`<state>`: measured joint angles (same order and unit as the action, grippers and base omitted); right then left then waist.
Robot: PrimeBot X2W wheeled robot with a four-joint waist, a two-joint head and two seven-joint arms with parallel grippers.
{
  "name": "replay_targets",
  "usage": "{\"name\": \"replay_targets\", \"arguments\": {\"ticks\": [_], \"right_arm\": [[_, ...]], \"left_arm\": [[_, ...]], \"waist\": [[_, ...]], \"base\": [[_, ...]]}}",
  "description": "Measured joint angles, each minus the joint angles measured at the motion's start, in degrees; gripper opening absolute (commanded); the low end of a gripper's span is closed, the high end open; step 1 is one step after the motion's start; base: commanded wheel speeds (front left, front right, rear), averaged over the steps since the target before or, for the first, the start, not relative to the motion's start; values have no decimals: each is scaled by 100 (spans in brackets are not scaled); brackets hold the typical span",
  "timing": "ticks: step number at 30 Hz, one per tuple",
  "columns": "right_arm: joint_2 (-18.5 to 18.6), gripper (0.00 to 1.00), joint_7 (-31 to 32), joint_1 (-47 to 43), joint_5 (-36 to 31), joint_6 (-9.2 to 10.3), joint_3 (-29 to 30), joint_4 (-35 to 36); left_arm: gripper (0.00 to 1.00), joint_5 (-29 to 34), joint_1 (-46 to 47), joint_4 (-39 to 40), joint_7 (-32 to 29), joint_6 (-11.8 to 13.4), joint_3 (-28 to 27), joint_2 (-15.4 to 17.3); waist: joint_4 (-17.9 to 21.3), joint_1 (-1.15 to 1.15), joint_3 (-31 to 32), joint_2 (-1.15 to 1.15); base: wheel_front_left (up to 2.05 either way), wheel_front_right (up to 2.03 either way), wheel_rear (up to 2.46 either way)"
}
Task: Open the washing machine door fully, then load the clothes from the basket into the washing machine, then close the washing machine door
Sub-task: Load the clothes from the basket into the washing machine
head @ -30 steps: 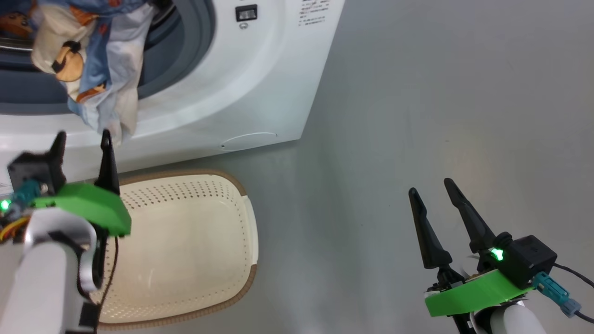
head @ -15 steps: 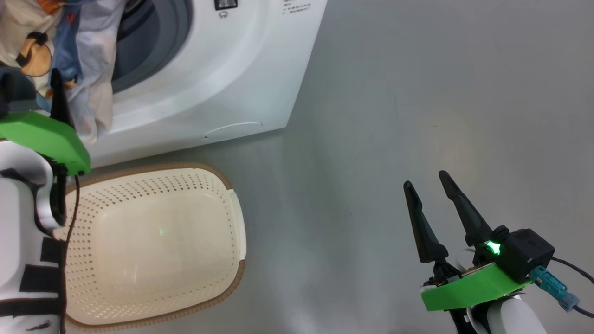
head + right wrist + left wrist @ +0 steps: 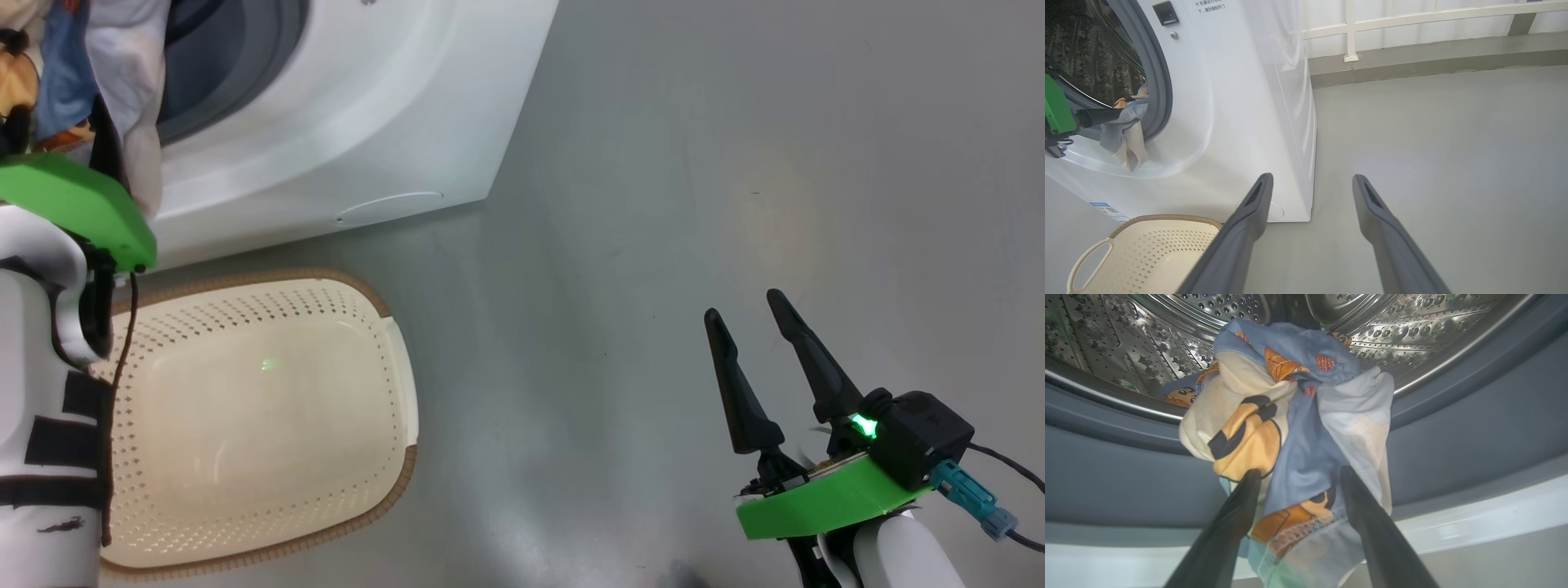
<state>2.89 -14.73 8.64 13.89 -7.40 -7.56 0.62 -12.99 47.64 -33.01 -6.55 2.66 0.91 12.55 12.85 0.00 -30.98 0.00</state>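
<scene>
A: Printed clothes (image 3: 1298, 416) draped over the grey gasket (image 3: 1474, 428), upper left, tail hanging out. Spread astride it: left gripper (image 3: 1299, 472), clamping nothing.
B: Pinch the tail low, lift over the lip, push deep. Lower right: right gripper (image 3: 740, 304), spread too.

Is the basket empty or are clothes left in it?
Empty where visible: the basket shows a bare perforated floor; left forearm hides one edge.
</scene>
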Motion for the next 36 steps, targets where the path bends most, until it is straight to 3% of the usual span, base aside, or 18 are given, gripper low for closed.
{"name": "replay_targets", "arguments": {"ticks": [14,17,22,23,24,29,36], "right_arm": [[1,100,0,93,0,0,-80,25],[1,100,0,94,1,0,-90,27],[0,100,0,108,0,0,-92,34],[0,100,0,108,0,0,-93,36],[0,100,0,108,0,0,-92,38],[0,100,0,108,0,0,-90,42],[0,100,0,108,-1,0,-93,41]], "left_arm": [[100,36,467,-428,-464,35,170,198],[65,71,571,-517,-515,62,223,208],[31,131,766,-678,-563,68,328,227],[13,137,796,-711,-561,68,349,230],[0,148,820,-738,-554,68,365,231],[0,166,899,-853,-380,69,423,230],[0,229,1024,-937,155,267,447,227]], "waist": [[52,0,-190,0],[67,0,-237,0],[88,0,-311,0],[94,0,-321,0],[98,0,-332,0],[94,0,-362,0],[53,0,-356,0]], "base": [[0,0,0],[0,0,0],[0,0,0],[0,0,0],[0,0,0],[0,0,0],[0,0,0]]}}
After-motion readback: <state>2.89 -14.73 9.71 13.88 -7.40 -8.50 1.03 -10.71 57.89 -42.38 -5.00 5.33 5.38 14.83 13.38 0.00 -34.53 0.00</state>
